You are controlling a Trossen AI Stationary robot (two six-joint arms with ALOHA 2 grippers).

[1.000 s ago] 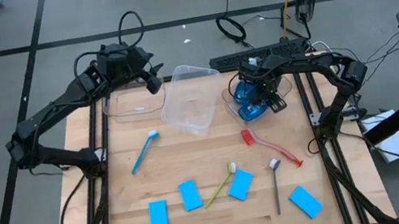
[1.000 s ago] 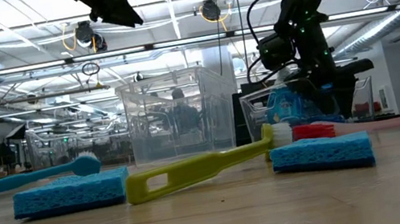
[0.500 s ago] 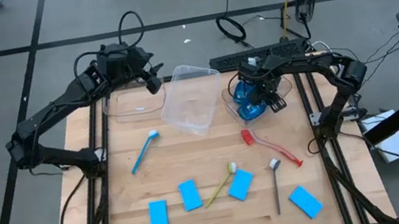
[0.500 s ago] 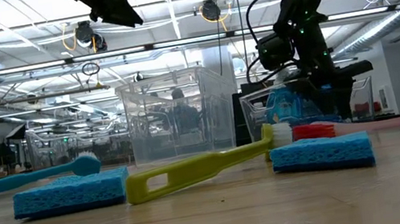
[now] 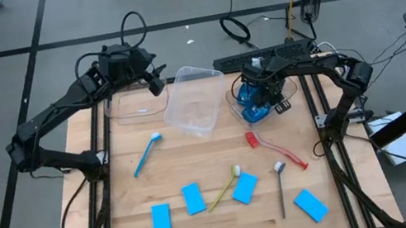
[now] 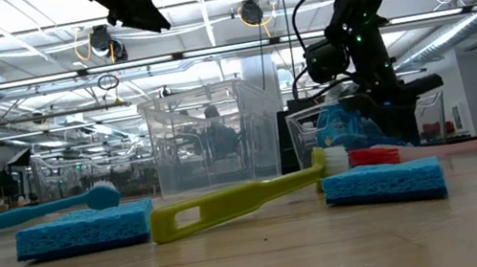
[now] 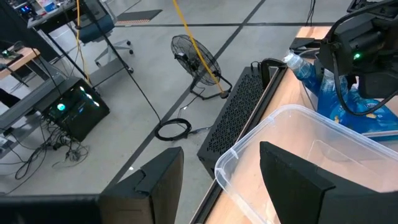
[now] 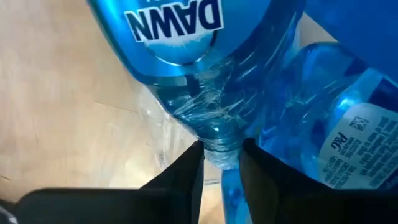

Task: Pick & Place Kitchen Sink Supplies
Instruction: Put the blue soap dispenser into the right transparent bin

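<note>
- Step in hand, as I read it: grabbing a bottle. Right hand (image 5: pixel 264 96) is down in the small clear tub (image 5: pixel 294 98) at the far right of the bench, among the clear plastic bottles of blue dish liquid (image 5: pixel 252 105).
- Right wrist view: both dark fingers (image 8: pixel 180 180) sit either side of one bottle's narrow neck (image 8: pixel 217 146), pressing it or v. nearly so. I'd call it clenched on that bottle, grip not fully proven.
- Bottle isn't lifted; it lies w/ the others inside the tub, right under the hand.
- Next move prob. calls for a firm pinch on the neck, then a straight lift clear of the tub wall & the neighbouring bottles, which touch it.
- Left hand (image 7: pixel 221 180) waits w/ fingers apart, nothing between them, above the far rim of the big clear plastic tub (image 7: pixel 298 162).
- Well away from the right hand, toward the near side of the bench (image 5: pixel 195 161): flat bright-blue sponges (image 5: pixel 194 199), yellow brush (image 5: pixel 224 187), red brush (image 5: pixel 276 148), grey brush (image 5: pixel 281 188); blue brush (image 5: pixel 146 153) nearer the left hand.
- Hard to tell: how many bottles are in the tub (arm covers them from above); bottle cap is hidden behind the fingers; low view shows the tub only partly, behind the yellow brush head.
</note>
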